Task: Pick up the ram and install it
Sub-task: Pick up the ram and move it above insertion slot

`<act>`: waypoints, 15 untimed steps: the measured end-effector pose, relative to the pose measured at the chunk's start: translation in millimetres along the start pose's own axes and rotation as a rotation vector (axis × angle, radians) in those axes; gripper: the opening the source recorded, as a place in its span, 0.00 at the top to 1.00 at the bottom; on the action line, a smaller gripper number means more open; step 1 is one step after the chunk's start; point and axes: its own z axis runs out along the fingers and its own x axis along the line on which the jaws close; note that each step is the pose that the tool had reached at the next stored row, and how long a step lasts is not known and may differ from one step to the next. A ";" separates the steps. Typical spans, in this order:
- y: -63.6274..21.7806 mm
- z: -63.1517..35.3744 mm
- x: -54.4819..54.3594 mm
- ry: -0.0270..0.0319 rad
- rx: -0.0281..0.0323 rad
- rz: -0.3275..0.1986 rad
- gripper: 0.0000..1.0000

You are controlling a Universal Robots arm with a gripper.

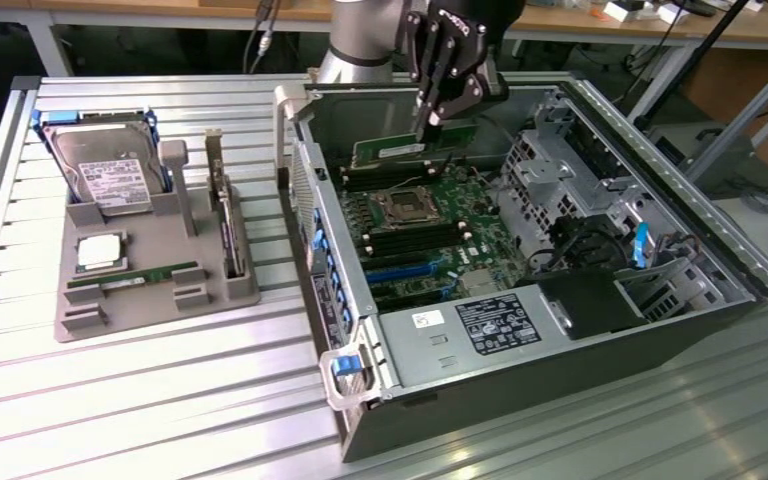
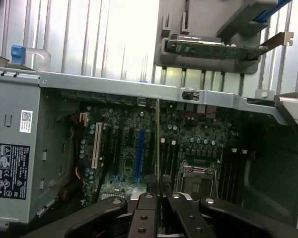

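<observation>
Slatted surface point(image 1: 157, 400), open case point(image 1: 518, 410): fingers point(image 2: 147, 218) clamped on the ram point(image 1: 391, 150).
It looks light, stiff and fragile; you want its edges gripped, not the chips.

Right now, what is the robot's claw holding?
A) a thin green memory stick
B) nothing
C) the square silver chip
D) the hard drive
A: the gripper is shut on the ram, a thin green stick, inside the open computer case.
</observation>
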 end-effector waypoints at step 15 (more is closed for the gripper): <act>-29.8 -1.3 3.4 0.0002 -0.0001 0.000 0.87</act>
